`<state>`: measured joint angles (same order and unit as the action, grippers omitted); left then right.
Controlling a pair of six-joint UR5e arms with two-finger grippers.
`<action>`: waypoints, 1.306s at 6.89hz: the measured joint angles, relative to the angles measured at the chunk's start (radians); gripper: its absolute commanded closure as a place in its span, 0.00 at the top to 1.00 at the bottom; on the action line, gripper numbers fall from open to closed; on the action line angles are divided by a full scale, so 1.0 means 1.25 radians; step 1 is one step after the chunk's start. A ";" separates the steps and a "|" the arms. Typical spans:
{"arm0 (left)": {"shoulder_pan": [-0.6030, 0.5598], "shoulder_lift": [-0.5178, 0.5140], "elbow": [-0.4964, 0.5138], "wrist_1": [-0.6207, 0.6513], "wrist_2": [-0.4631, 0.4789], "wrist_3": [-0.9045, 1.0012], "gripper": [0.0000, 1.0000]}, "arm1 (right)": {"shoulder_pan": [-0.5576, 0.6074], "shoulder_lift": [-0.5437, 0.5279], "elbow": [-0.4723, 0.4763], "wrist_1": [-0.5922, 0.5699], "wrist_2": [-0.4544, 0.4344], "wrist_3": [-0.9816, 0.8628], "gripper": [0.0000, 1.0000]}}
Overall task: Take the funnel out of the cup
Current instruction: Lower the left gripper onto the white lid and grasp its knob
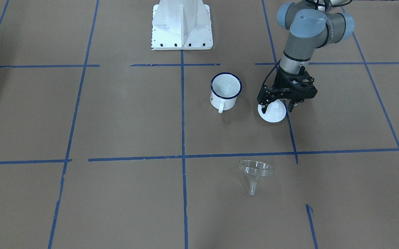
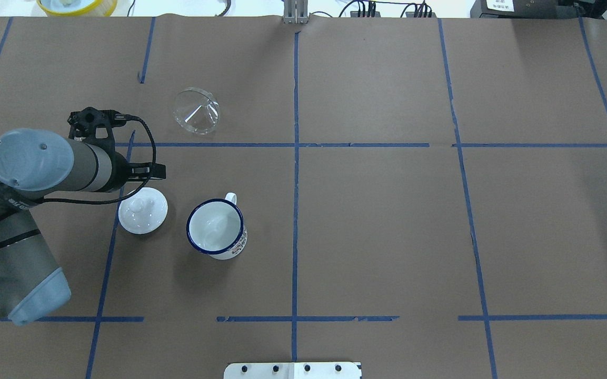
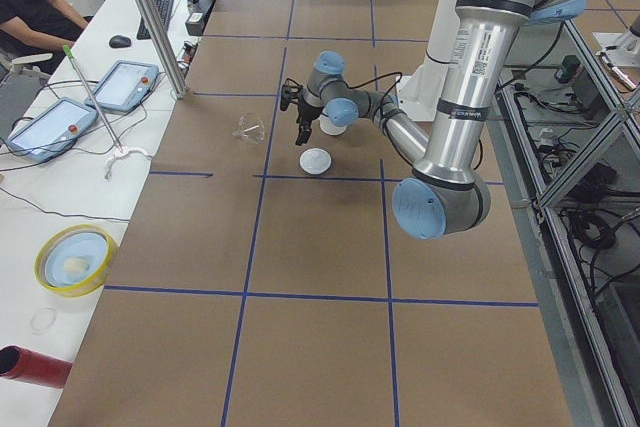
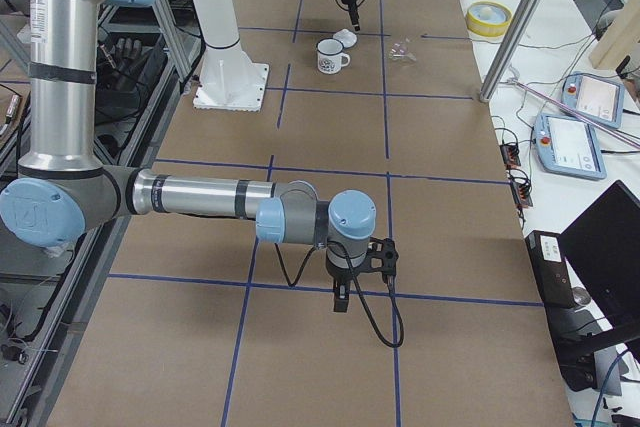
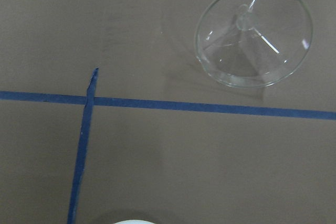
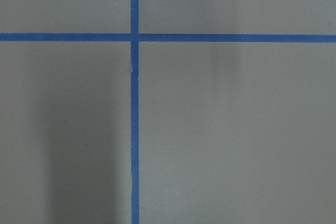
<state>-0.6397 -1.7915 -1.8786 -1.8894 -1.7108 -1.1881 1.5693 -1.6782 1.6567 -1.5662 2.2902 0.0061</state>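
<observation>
White enamel mug with a dark blue rim (image 1: 225, 90) stands empty; the small transparent funnel (image 1: 255, 171) lies on its side on the brown table (image 1: 116, 121), well apart from it. The left gripper (image 1: 277, 110), fingers spread and holding nothing, hangs over a white round knobbed lid (image 1: 272, 117), well clear of the funnel. The right gripper (image 4: 340, 299) is spread.

The table (image 2: 387, 237), covered in brown paper, is carrying a grid of blue tape (image 2: 295, 210). The cup (image 2: 215, 228) is standing upright near the middle line, with the lid (image 2: 142, 210) lying knob-up just beside it, not touching. The funnel (image 2: 196, 111) is lying on its side across a tape line from both, well apart. The white base (image 1: 182, 24) is sitting at the robot's edge.
</observation>
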 measured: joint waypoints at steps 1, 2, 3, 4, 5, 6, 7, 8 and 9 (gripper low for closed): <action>0.004 0.004 0.006 0.000 -0.001 0.001 0.95 | 0.000 0.000 0.000 0.000 0.000 0.000 1.00; 0.008 0.005 0.012 0.001 -0.001 0.002 0.90 | 0.000 0.000 0.000 0.000 0.000 0.000 1.00; 0.012 0.005 0.018 0.002 -0.003 0.002 0.86 | 0.000 0.000 0.000 0.000 0.000 0.000 1.00; 0.020 0.005 0.026 0.002 -0.007 0.002 0.82 | 0.000 0.000 0.000 0.000 0.000 0.000 1.00; 0.029 0.005 0.033 0.002 -0.011 0.002 0.76 | 0.000 0.000 0.000 0.000 0.000 0.000 1.00; 0.033 0.005 0.035 0.002 -0.018 0.002 0.73 | 0.000 0.000 0.000 0.000 0.000 0.000 1.00; 0.035 0.005 0.035 0.003 -0.029 0.003 0.72 | 0.000 0.000 0.000 0.000 0.000 0.000 1.00; 0.035 0.006 0.034 0.003 -0.037 0.003 0.71 | 0.000 0.000 0.000 0.000 0.000 0.000 1.00; 0.036 0.011 0.032 0.003 -0.041 0.003 0.70 | 0.000 0.000 0.000 0.000 0.000 0.000 1.00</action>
<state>-0.5953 -1.7777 -1.8385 -1.8857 -1.7618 -1.1843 1.5693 -1.6782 1.6567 -1.5662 2.2902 0.0061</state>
